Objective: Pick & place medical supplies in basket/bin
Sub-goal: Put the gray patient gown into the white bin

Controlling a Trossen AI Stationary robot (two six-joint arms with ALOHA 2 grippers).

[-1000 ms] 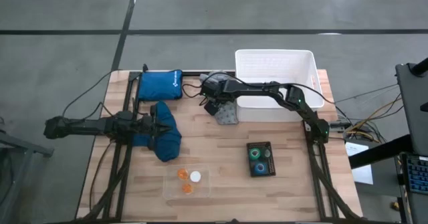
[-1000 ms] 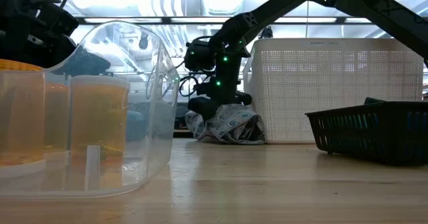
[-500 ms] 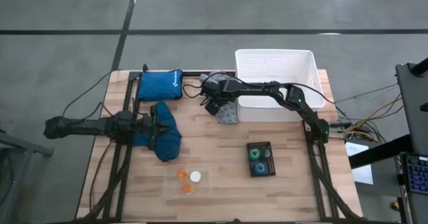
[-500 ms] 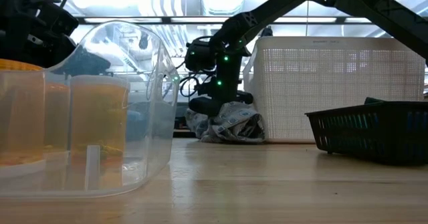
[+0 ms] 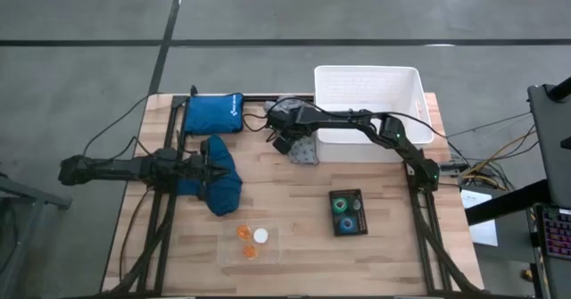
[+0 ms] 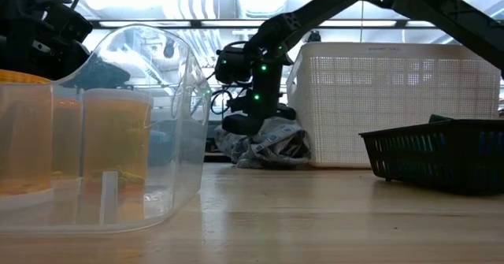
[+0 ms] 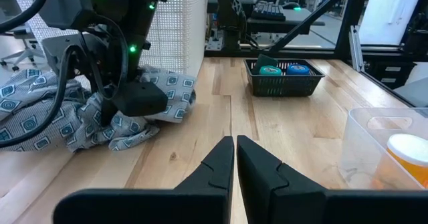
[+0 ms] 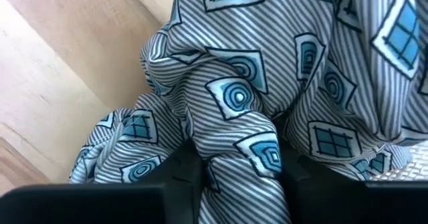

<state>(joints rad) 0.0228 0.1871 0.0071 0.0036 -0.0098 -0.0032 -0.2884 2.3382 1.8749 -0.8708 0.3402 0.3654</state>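
Note:
The pale grey patterned cloth (image 5: 305, 153) lies heaped on the table against the near left corner of the white bin (image 5: 412, 78). My right gripper (image 5: 290, 144) stands over the heap, shut on it. The dark blue cloth (image 5: 223, 190) lies bunched on the table's left half. My left gripper (image 5: 214, 167) stays level over its far part, shut, with nothing between its fingers (image 7: 233, 158). Orange and white caps (image 5: 250, 238) sit in a clear container near the front edge. Green and blue tape rolls (image 5: 345, 211) sit in a small black basket. My right gripper pinches a raised, bunched fold of the patterned cloth (image 8: 235, 150) between its two fingers (image 8: 184, 177). The fingers come from above, pointing down. The rest of the cloth (image 6: 264, 147) lies slack on the table beside the bin. My left gripper hangs over the dark blue cloth; I cannot tell whether it touches it.
A bright blue zip pouch (image 5: 212, 113) lies at the far left with cables beside it. The bin's tall perforated wall (image 6: 394, 106) stands right next to the patterned cloth. Bare wood lies between the cloths and the two small containers.
My right gripper has shut on the patterned cloth, gathering a fold of it. In the low view the gripper and the heap's top have shifted slightly toward the table's left.

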